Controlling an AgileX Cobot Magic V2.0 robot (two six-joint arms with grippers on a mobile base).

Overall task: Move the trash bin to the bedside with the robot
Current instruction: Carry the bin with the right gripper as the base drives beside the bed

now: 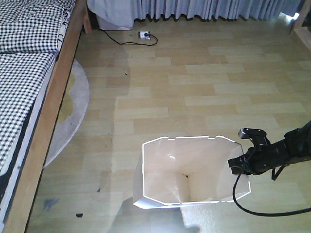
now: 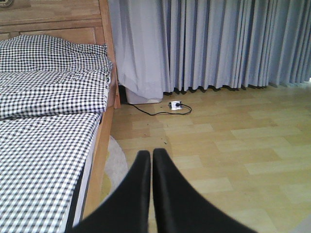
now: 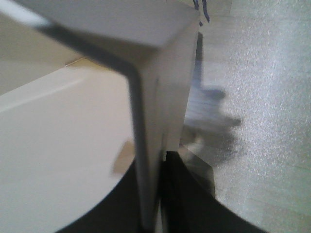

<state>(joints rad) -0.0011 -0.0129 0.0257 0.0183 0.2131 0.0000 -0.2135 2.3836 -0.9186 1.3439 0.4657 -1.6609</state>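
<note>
**Trash bin** (image 1: pixel 184 167): is held upright above the wood floor (image 1: pixel 194 87), low and centre in the front view. It is well apart from the bed (image 1: pixel 29 73), which runs along the left.

**Right gripper** (image 1: pixel 241 162): clamped on the bin's right-hand wall just under the rim. The wrist view shows the thin white wall pinched between the two dark fingers.

**Left gripper** (image 2: pixel 151 153): fingers pressed together, holding nothing, aimed at the floor beside the bed.

**Step in hand (judged):** carry the bin left toward the bed frame.
- The wall is thin and gripped on one side only, so it will likely flex and tip. Travel slowly and keep the bin level.
- Watch the edge of the round rug (image 1: pixel 73 111) and the arm's black cable (image 1: pixel 243 204).

**Orientation:** tall axis vertical, mouth up, tapering to a narrow base. The mouth reads wider across the view than deep, but foreshortening makes this uncertain.
</note>
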